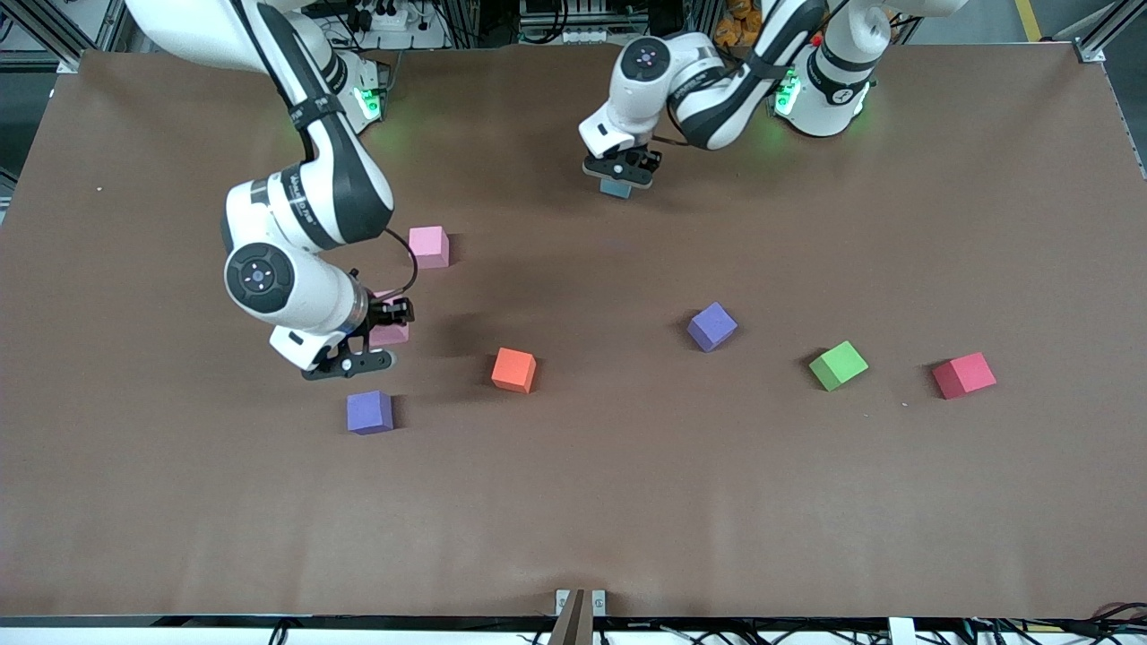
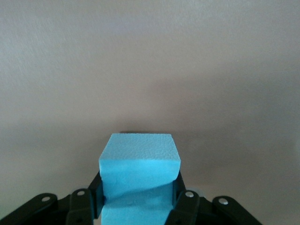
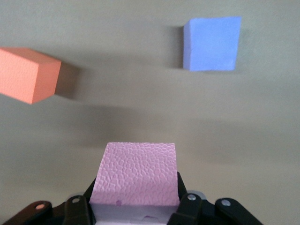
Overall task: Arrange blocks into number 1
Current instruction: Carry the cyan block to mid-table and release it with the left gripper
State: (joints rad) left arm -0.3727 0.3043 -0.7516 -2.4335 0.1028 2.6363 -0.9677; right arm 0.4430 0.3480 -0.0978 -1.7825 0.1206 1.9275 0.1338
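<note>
**A:** Grippers?

**B:** Left gripper (image 1: 618,176) is clamped on the light blue block (image 2: 139,180); the foam is dented where the fingers (image 2: 183,202) press in. It sits low over the table (image 1: 806,502), close to the left arm's base. Right gripper (image 1: 381,336) is clamped on a pink block (image 3: 135,179), fingers pinching both sides.

**A:** Positions, relative to the orange block (image 1: 513,370)?

**B:** The held pink block is just beside it, toward the right arm's end. Second pink block (image 1: 428,246) is on the table, farther from the front camera than orange. One purple block (image 1: 369,412) is slightly nearer the camera than orange, toward the right arm's end, by the right gripper. The other purple block (image 1: 712,326) is toward the left arm's end, then the green block (image 1: 838,365), then the red cube (image 1: 963,374), in that order.

**A:** Any touching?

**B:** No. All loose blocks sit apart.
</note>
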